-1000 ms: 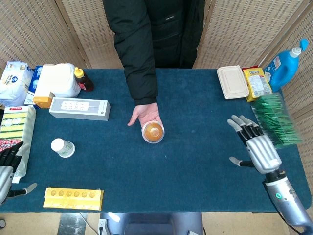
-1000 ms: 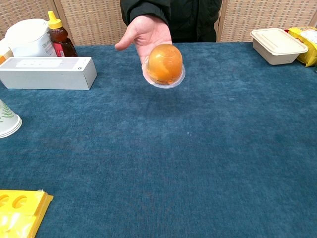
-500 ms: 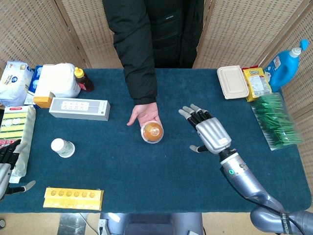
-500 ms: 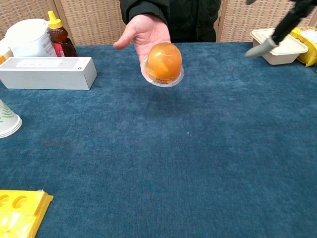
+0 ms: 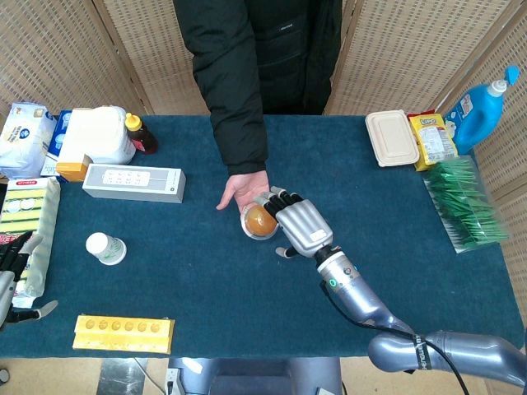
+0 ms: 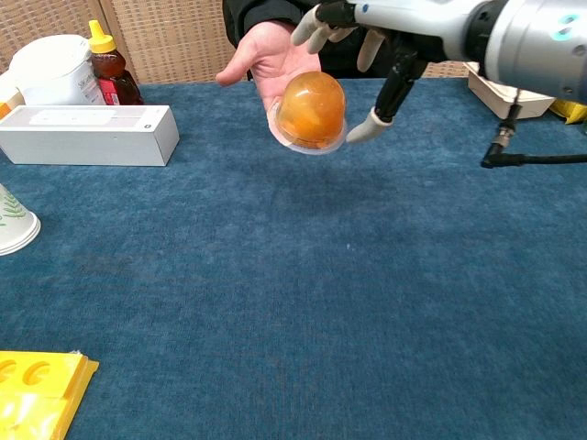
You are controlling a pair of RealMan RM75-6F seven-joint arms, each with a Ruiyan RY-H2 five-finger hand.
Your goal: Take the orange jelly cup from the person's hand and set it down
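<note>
The orange jelly cup [image 5: 260,221] [image 6: 311,112] lies dome up on the person's open palm [image 5: 244,190] [image 6: 273,53], held above the middle of the blue table. My right hand [image 5: 298,224] [image 6: 367,41] hovers just right of and over the cup, fingers spread and reaching across its top; no finger plainly grips it. The thumb hangs down beside the cup's right edge. My left hand [image 5: 12,278] hovers open at the table's near left edge, far from the cup.
A white box [image 5: 133,183] and a paper cup [image 5: 105,248] stand on the left. A yellow tray [image 5: 123,333] lies near the front left. A lidded container [image 5: 391,137], snack bags and a blue bottle [image 5: 479,100] fill the back right.
My right hand has swept left from the table's right side until it is over the jelly cup. The person's hand and cup have barely shifted. My left hand has stayed put.
</note>
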